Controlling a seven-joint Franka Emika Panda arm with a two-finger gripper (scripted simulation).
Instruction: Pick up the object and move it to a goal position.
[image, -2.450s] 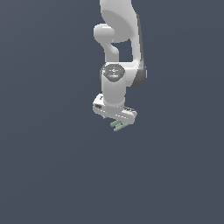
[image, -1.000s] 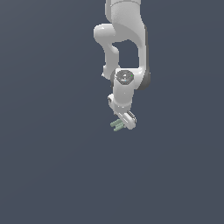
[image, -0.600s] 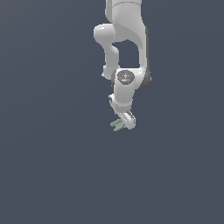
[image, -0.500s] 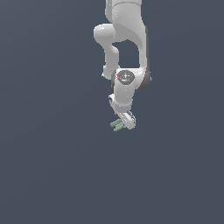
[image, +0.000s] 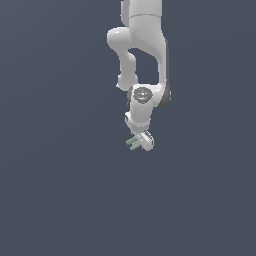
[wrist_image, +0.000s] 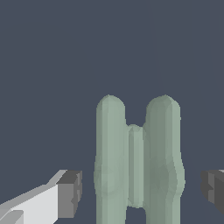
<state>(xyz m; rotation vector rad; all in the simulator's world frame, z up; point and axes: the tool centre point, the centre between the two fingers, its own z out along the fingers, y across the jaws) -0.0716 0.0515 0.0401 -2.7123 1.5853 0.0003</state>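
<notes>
Wrist view | object (wrist_image: 138, 168) base cut off | tool (wrist_image: 140, 192) pads apart, gaps both sides

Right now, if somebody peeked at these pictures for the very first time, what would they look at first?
Probably the big white robot arm reaching down from the top of the exterior view against plain dark grey. Next, the tiny pale green piece at its gripper. In the wrist view that green piece fills the middle, two rounded bars side by side, with a dark finger pad apart from it on each side.
</notes>
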